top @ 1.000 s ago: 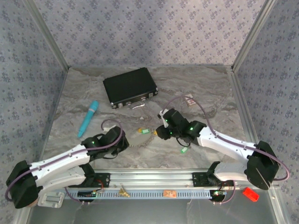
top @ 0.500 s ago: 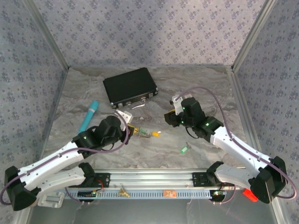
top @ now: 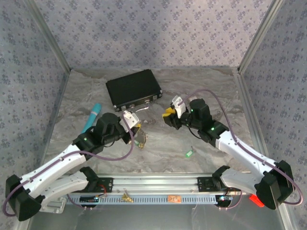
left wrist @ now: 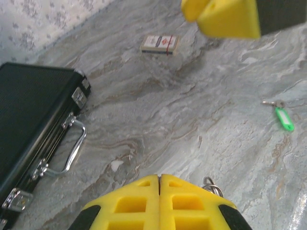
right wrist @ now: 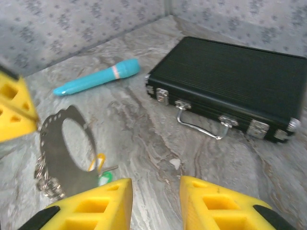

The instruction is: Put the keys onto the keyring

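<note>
Now your left gripper pinches the keyring aloft, presenting it to your right gripper, fingers spread and empty.

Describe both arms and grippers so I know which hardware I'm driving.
Left arm and right arm: white links, black joints, looping purple cables, small green lights. Left gripper and right gripper: blocky yellow fingers with square cut-outs.

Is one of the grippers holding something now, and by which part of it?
The left gripper is shut on the keyring, apparently at its upper edge, so the ring hangs below it. The right gripper is open and holds nothing.
</note>
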